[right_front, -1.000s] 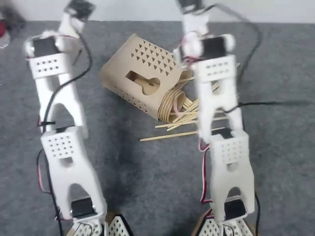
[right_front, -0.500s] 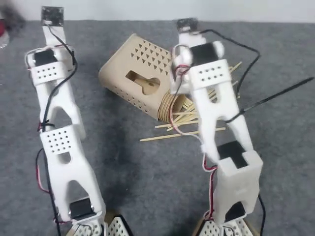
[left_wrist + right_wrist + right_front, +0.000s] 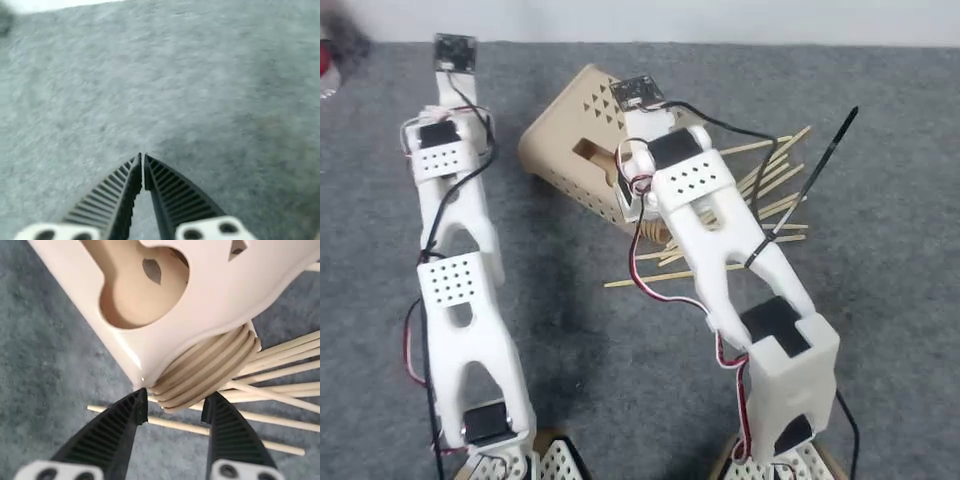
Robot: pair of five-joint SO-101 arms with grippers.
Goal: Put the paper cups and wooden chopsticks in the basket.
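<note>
My right pincer [image 3: 177,407] is open, with the rims of the stacked paper cups [image 3: 210,371] between its tips. The cups stick out of the tipped basket [image 3: 215,295], and wooden chopsticks [image 3: 280,371] lie beside it. My left pincer [image 3: 143,161] is closed above the grey mat [image 3: 210,75].

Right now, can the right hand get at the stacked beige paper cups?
Probably yes: the open right hand sits right at the stacked beige paper cups, with nothing between them.

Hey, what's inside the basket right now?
A nested stack of paper cups, rims poking from the tipped basket. Chopsticks lie outside, by its mouth. The basket's walls hide anything deeper.
</note>
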